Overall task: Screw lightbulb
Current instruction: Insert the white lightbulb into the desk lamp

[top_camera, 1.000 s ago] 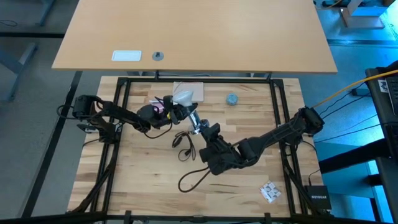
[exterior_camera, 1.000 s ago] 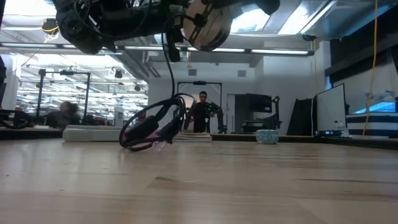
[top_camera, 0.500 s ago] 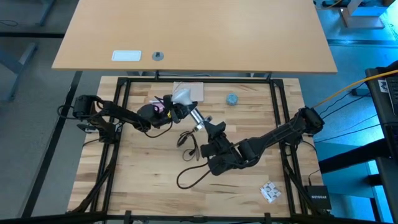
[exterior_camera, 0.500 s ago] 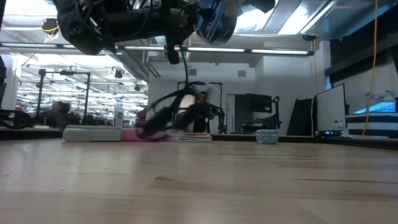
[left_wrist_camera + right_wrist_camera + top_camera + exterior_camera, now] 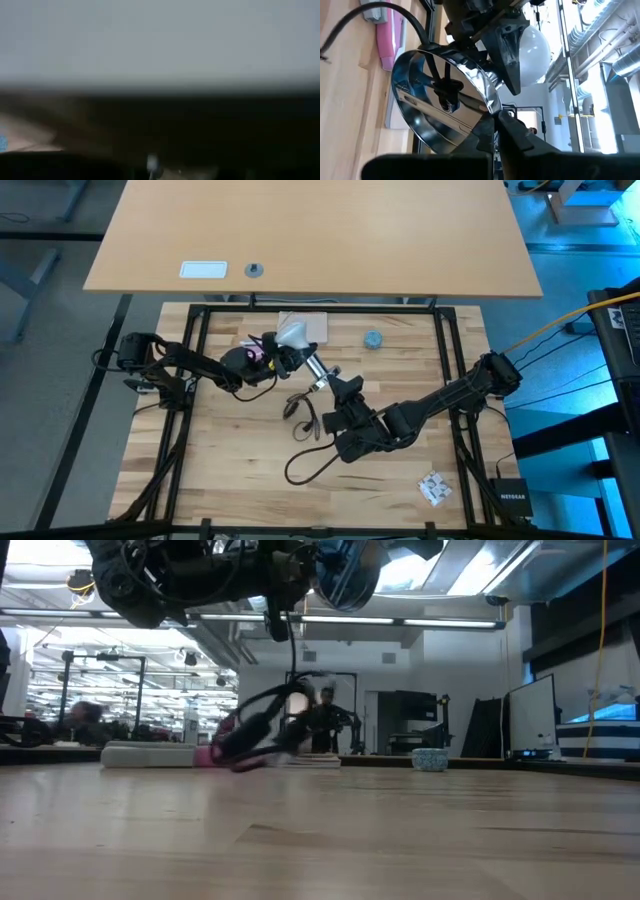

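The left hand [image 5: 288, 356] is clamped on the lightbulb [image 5: 532, 47], its dark fingers [image 5: 507, 50] pressed against the white globe where it narrows toward the base. The bulb is held up off the table [image 5: 400, 480], screw end pointing away from the left hand toward the right one.

Directly ahead of the bulb sits the silvery socket [image 5: 442, 102], a round shiny dish with a dark cross-piece inside; its neck meets the bulb's base just past the left fingertips. The right hand [image 5: 322, 378] has its fingers together on the socket's rim, pinching the near edge, so the socket lies between the two hands. A second ago that hand stood half apart and a little farther from the left hand; since then it has moved in toward the bulb and pinched shut, while the left hand has kept its grip unchanged.

A black cord [image 5: 300, 465] hangs from the socket, clear of the table. Its loop has swung and shifted compared with the earlier low view, where it hung closer to the table surface.

A small blue-grey cap [image 5: 372, 338] lies on the table beyond the right hand, well apart from both.
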`<action>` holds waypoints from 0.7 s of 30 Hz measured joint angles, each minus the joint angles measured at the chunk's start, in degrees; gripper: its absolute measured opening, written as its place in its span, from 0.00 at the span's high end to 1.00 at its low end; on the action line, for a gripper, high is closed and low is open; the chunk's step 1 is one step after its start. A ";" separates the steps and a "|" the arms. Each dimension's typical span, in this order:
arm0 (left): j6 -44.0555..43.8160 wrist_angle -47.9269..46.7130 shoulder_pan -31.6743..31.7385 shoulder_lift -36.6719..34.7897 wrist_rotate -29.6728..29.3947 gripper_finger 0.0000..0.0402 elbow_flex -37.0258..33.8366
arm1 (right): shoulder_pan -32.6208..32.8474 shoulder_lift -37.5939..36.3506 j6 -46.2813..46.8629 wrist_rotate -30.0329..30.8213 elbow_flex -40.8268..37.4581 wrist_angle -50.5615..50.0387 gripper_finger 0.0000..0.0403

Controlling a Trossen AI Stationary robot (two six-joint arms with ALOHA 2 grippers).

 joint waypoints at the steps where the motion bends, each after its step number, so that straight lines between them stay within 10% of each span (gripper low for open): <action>1: 0.05 0.00 0.00 0.00 0.02 0.63 0.00 | 0.00 0.00 0.02 -0.49 0.00 0.00 0.98; 12: 8.36 3.13 -0.11 -0.07 1.03 0.63 0.00 | -0.07 -0.01 4.33 -12.46 -0.11 -0.13 0.98; 21: 20.57 9.58 0.07 -0.15 11.98 0.63 0.07 | 0.10 0.02 12.77 -8.74 -0.11 -0.97 1.00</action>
